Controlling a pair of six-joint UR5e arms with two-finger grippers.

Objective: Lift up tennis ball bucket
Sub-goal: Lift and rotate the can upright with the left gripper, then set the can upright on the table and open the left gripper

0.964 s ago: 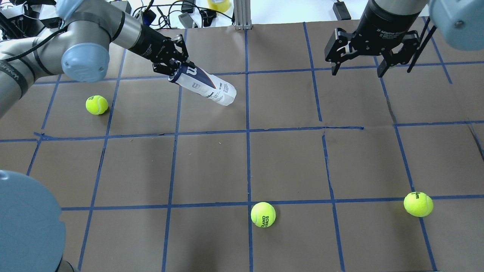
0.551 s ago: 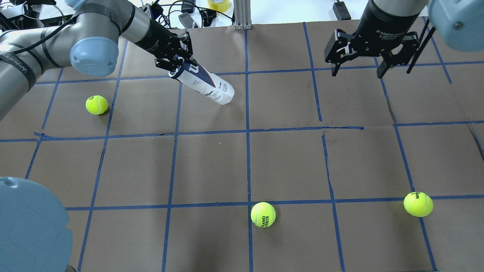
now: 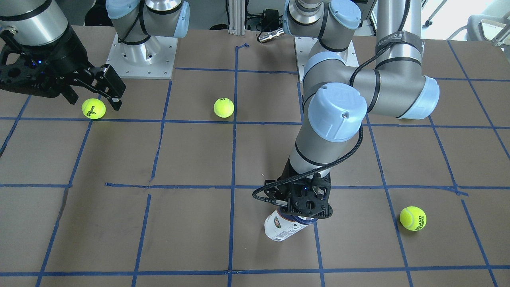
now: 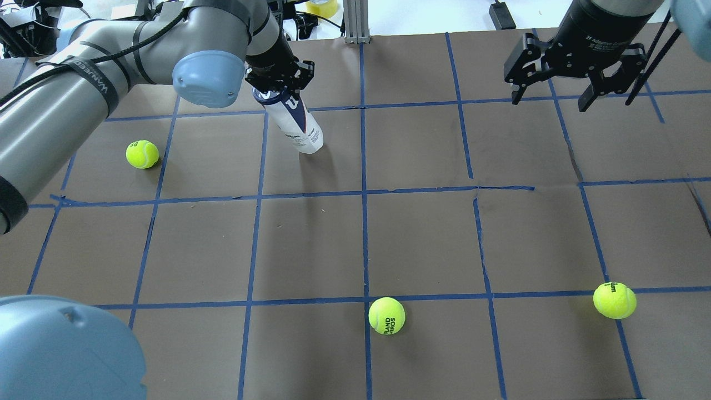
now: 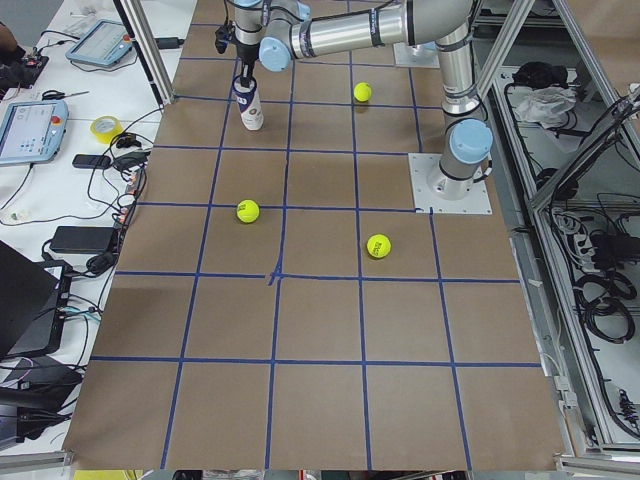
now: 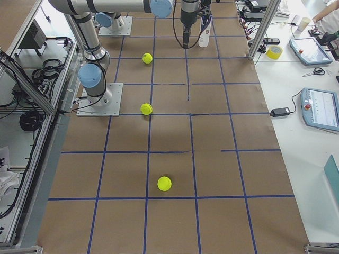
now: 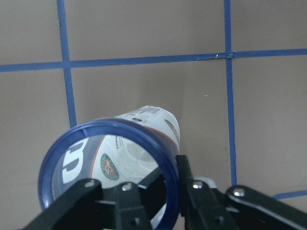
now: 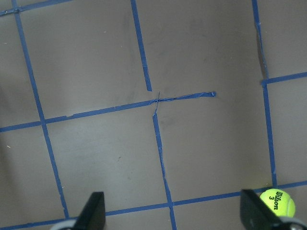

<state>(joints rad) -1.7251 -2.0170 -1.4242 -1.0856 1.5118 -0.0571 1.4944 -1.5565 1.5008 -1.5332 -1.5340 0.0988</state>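
A: Where the left end effector (image 4: 276, 90) meets the slim clear plastic tennis ball bucket (image 4: 297, 125) with its white and navy label, what exactly is it gripping?

B: The dark blue rim (image 7: 169, 165) at the bucket's top end. The fingers (image 7: 194, 191) are pinched onto that rim, and the left wrist view looks straight down the open mouth beside them.

A: And how does the bucket hang from there?

B: Tilted. Its lower end lies below the end effector and off toward the robot's right side. That end is down by the brown paper tabletop (image 4: 422, 239) with its blue tape grid. Whether it touches the paper or is just clear of it, I cannot tell.

A: What about the right end effector (image 4: 550, 103)?

B: Its two fingers are spread wide with nothing between them. It is raised above the tabletop, well apart from the left end effector and the bucket.

A: Is anything lying near either one?

B: A yellow-green felt tennis ball (image 4: 142, 154) lies on the tabletop to the robot's left of the left end effector, near it but apart. A second ball (image 8: 277, 202), marked Wilson 3, lies down below the right end effector. In the right wrist view it shows just beside one fingertip, without touching it. A third ball (image 4: 386, 315) lies sideways between the two end effectors, closer to the robot's base than either of them.
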